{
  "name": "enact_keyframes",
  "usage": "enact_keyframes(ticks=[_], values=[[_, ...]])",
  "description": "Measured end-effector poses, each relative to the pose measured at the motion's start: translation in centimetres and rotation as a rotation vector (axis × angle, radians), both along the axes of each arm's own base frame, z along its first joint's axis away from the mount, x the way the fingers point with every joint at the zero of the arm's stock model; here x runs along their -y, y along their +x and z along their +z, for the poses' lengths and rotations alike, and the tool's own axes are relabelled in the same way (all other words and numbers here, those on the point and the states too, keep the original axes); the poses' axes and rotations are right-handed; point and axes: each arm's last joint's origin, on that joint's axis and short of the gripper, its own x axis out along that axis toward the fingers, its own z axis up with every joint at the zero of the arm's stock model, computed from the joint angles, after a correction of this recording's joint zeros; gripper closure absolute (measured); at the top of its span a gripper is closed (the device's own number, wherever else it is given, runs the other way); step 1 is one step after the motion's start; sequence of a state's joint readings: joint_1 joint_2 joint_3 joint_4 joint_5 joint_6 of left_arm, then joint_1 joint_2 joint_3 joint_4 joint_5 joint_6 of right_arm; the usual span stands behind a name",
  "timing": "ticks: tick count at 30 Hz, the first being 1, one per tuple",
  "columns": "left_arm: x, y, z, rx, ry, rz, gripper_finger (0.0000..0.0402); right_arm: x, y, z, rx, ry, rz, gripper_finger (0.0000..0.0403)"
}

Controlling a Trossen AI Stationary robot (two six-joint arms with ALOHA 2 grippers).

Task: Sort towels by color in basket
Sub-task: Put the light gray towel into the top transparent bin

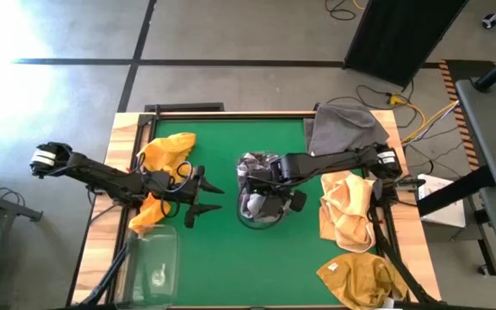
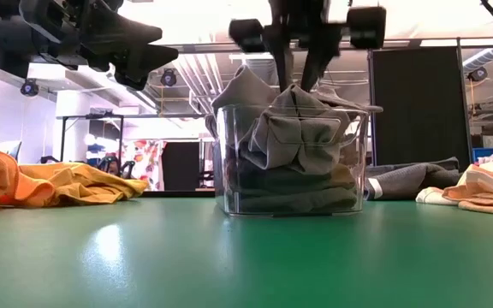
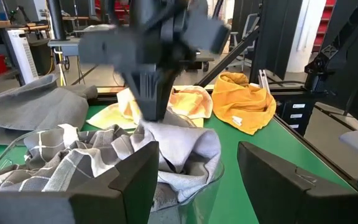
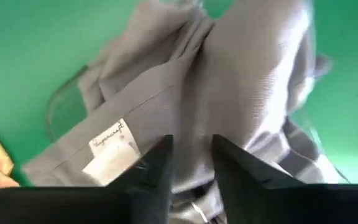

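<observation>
Right gripper [image 2: 302, 81], jaws closing on a soft grey cloth towel [image 2: 298, 128], above clear plastic basket [image 2: 229, 171] mid green worktop [image 1: 222, 258]. Left gripper [image 1: 203, 197] beside it, jaws half open. Mustard-yellow towels [image 1: 166, 155] lie aside.

Right gripper [image 1: 259, 182] nearly closed, pointing down; left gripper [image 1: 207, 200] half open.

The grey towel [image 4: 185, 106] bears a white label [image 4: 107, 140], its script unreadable.

Overhead camera looks straight down; low camera sits level; my wrist cameras peer close; all share the clear basket [image 1: 261, 202].
</observation>
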State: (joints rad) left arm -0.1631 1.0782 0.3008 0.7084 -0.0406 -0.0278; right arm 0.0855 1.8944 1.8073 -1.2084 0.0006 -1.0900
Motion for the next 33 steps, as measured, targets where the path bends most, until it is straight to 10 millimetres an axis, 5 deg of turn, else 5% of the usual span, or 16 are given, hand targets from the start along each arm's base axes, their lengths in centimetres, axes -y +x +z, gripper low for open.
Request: enact_keyframes(ticks=[4,10,15,20,26,33], values=[[0.0,0.0,0.0,0.000,0.000,0.000,0.0198,0.4,1.2,-3.4,-0.021,0.012,0.022,0.0383],[0.0,0.0,0.0,0.000,0.000,0.000,0.0198,-0.2,2.9,-8.7,-0.117,0.180,0.077,0.0390],[0.0,0.0,-0.1,-0.006,-0.008,0.001,0.0198,-0.3,3.4,-10.8,-0.174,0.227,0.069,0.0390],[0.0,0.0,-0.2,-0.024,-0.015,0.002,0.0198,-0.4,3.5,-10.1,-0.152,0.230,0.055,0.0390],[0.0,0.0,-0.2,-0.027,-0.015,0.002,0.0198,-0.5,4.1,-6.9,-0.067,0.253,-0.065,0.0385],[0.0,0.0,-0.3,-0.029,-0.012,0.002,0.0198,-0.5,3.4,-3.2,-0.056,0.237,-0.172,0.0306]])
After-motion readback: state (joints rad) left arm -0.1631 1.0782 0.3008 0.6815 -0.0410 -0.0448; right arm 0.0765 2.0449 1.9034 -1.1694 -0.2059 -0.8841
